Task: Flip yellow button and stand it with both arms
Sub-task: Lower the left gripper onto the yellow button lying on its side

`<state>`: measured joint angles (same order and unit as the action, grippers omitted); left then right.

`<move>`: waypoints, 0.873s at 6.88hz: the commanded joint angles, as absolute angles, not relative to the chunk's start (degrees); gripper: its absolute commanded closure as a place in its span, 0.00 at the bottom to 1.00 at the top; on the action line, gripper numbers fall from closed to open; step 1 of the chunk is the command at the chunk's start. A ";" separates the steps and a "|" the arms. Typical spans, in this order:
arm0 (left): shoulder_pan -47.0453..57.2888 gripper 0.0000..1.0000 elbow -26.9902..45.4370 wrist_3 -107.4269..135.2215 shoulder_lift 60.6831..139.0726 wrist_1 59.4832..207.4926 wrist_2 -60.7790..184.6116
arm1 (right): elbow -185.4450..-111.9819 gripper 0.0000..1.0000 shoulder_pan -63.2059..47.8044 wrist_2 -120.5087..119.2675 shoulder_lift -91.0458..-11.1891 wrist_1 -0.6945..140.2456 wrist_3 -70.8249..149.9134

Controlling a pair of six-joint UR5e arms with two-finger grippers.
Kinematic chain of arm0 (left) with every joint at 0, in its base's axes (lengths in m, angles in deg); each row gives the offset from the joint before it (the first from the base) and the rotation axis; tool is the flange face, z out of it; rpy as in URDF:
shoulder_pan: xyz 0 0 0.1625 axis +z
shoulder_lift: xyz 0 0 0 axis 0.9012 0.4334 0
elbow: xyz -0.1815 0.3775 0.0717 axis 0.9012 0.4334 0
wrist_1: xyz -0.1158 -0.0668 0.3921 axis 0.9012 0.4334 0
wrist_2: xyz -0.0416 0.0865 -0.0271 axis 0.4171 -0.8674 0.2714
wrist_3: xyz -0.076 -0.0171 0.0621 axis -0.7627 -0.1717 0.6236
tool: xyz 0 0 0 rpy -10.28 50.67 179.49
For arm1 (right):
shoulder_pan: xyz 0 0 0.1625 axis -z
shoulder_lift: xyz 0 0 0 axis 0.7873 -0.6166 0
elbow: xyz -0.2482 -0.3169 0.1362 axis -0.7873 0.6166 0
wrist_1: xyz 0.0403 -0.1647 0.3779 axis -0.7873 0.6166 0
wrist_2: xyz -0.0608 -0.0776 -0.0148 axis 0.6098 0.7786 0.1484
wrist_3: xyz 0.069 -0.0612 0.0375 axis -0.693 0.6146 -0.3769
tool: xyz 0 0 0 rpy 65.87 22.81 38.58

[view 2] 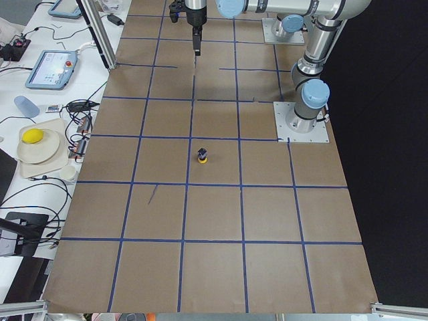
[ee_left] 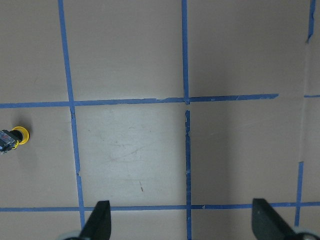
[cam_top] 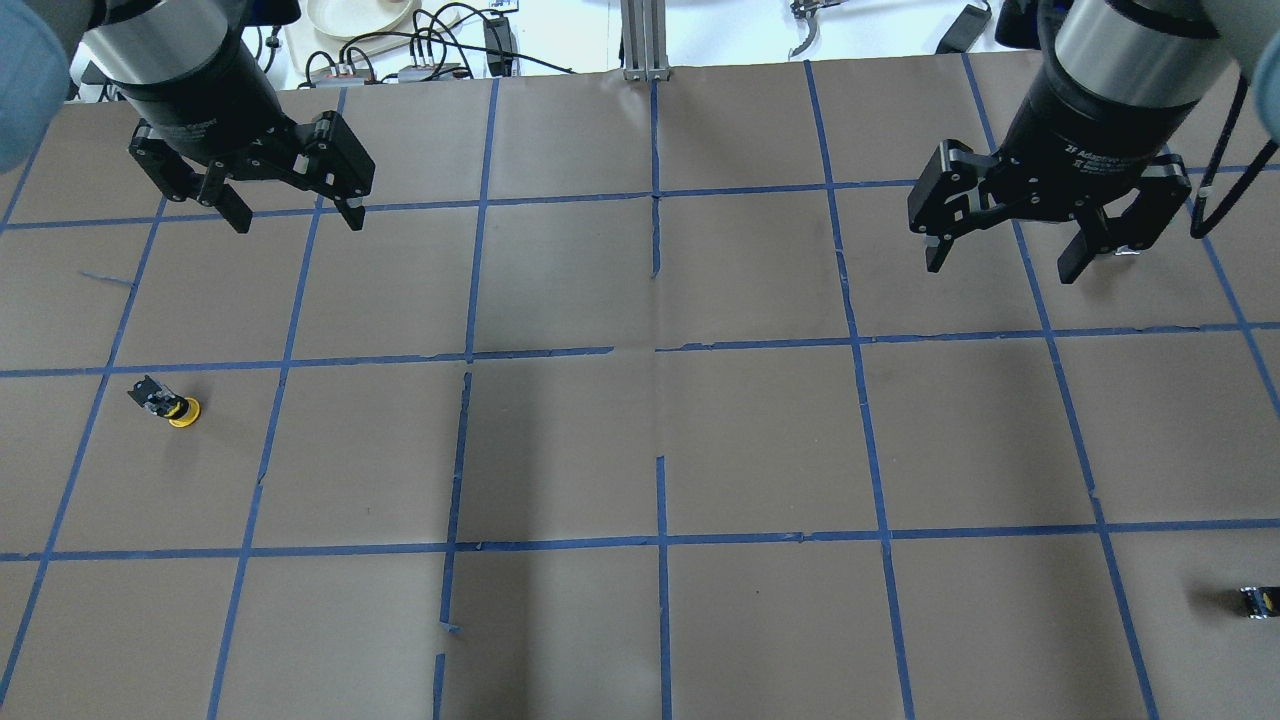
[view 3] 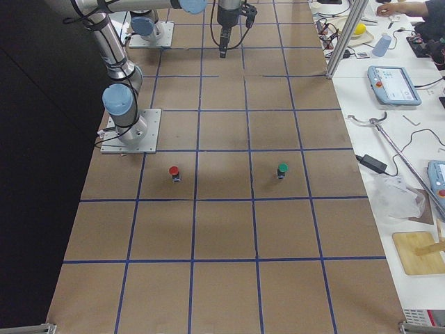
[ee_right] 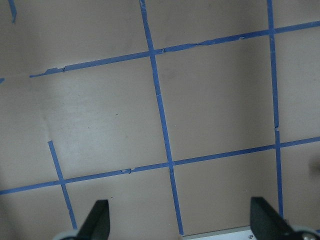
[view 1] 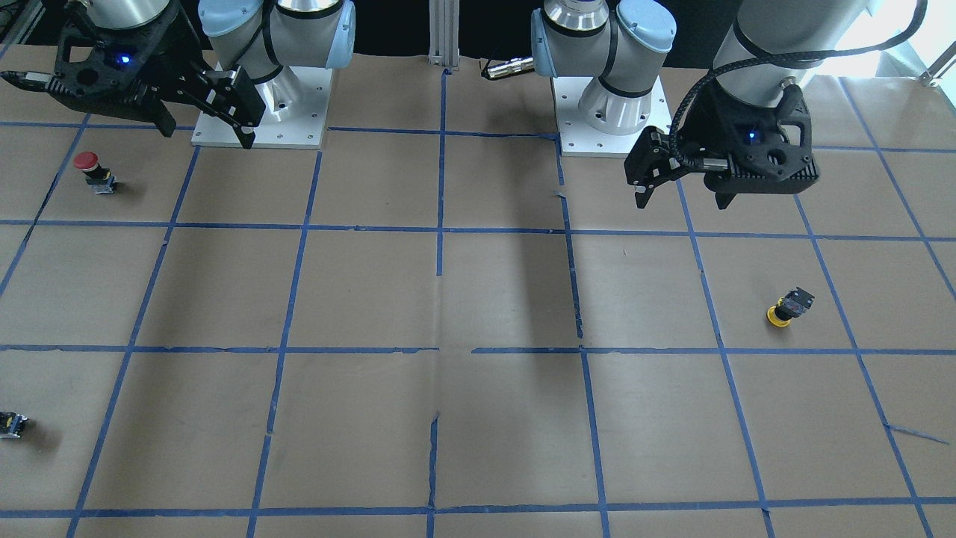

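Observation:
The yellow button (view 1: 788, 306) lies tipped over on the brown paper, with its yellow cap low and its dark base raised. It also shows in the overhead view (cam_top: 166, 401), the exterior left view (view 2: 202, 155) and at the left edge of the left wrist view (ee_left: 13, 137). My left gripper (cam_top: 296, 216) (view 1: 682, 202) (ee_left: 181, 222) is open and empty, held above the table well away from the button. My right gripper (cam_top: 1000, 268) (view 1: 205, 136) (ee_right: 180, 222) is open and empty on the far side of the table.
A red-capped button (view 1: 93, 170) (view 3: 174, 172) stands near the right arm's base. A green-capped button (view 3: 282, 169) stands well apart from it. A small black block with a yellow spot (cam_top: 1257, 600) (view 1: 11, 424) is the green-capped button's base. Blue tape lines grid the paper.

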<state>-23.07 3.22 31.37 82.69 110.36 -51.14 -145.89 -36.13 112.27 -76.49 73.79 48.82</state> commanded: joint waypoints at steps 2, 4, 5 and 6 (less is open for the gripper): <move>-20.43 0.00 3.51 33.79 82.92 110.02 -51.11 | -145.89 0.00 -36.14 112.05 -76.50 73.71 48.84; -12.37 0.00 4.90 48.83 83.97 110.02 -51.55 | -145.89 0.00 -36.14 112.05 -76.50 73.71 48.93; -7.80 0.00 8.13 57.72 83.97 109.76 -51.38 | -145.89 0.00 -36.14 112.05 -76.50 73.80 48.84; -3.40 0.00 11.21 64.51 84.06 108.28 -51.37 | -145.89 0.00 -36.14 112.05 -76.50 73.80 48.84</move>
<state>-8.80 7.75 55.32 83.93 109.50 -51.39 -145.89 -36.14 112.05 -76.50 73.78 48.86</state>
